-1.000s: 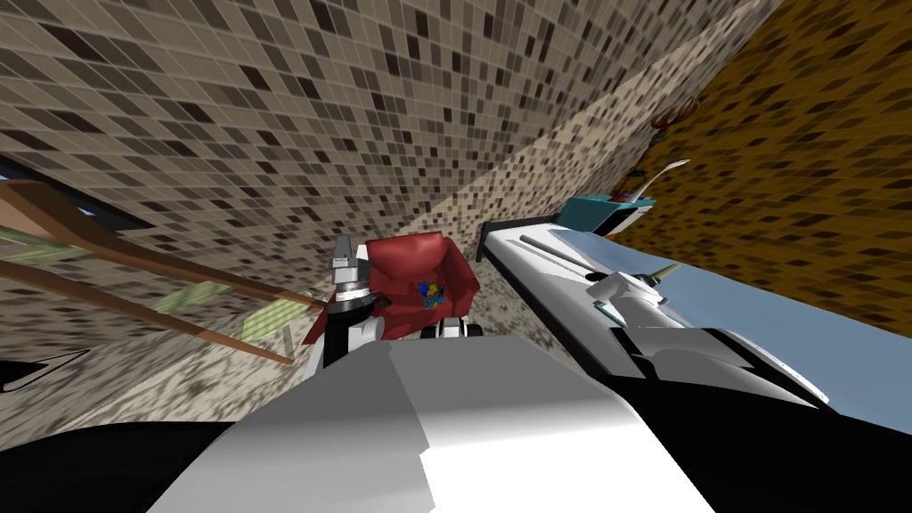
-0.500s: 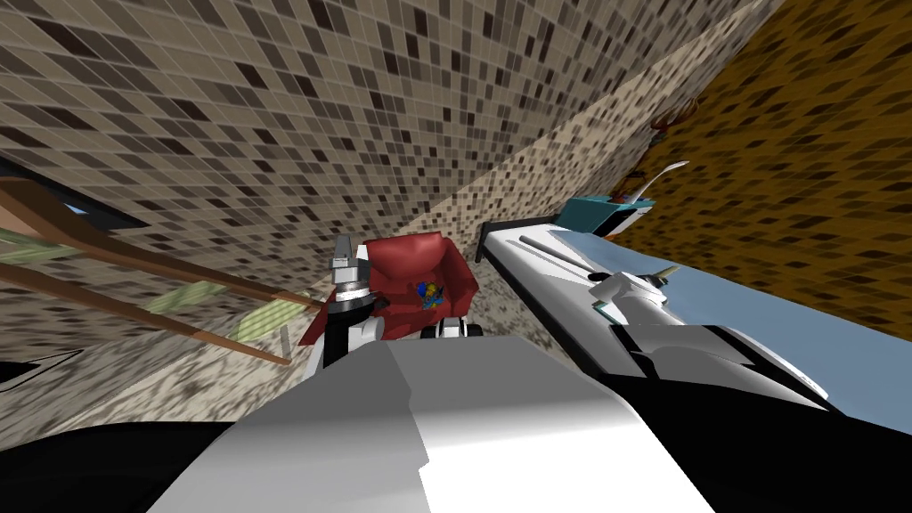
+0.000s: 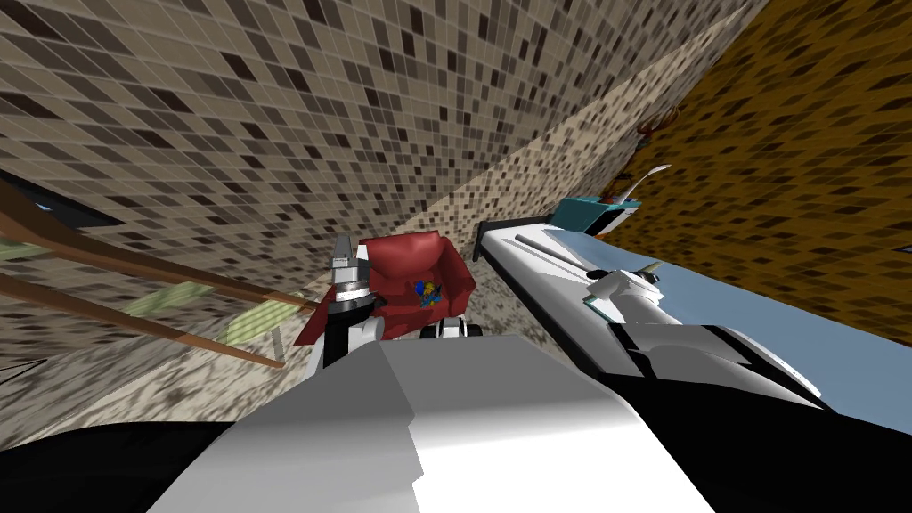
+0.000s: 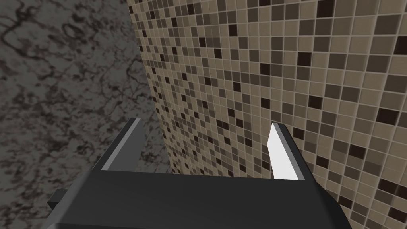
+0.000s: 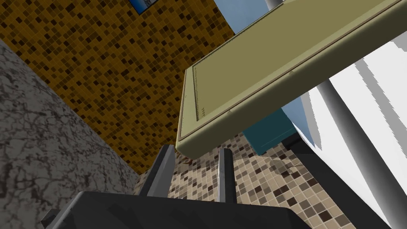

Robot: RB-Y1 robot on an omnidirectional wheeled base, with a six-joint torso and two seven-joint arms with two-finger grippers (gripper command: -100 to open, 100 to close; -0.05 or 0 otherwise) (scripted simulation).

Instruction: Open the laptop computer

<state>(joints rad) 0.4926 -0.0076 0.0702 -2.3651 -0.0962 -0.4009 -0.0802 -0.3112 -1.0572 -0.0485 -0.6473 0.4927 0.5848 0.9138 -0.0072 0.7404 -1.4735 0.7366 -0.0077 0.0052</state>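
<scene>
My right jaws (image 5: pixel 195 149) are narrowed, just short of the corner of the khaki laptop (image 5: pixel 258 79), which is on the white bench (image 5: pixel 365 111) at my right. The lid looks shut, its outer face showing. I judge the opening not yet begun, with the whole swing left. My left jaws (image 4: pixel 206 127) are spread and empty, by the red armchair (image 3: pixel 419 267). Count: one laptop, one bench, one armchair, one teal box (image 3: pixel 579 214).

Olive laptop (image 5: pixel 254 75); red armchair (image 3: pixel 419 272)
</scene>
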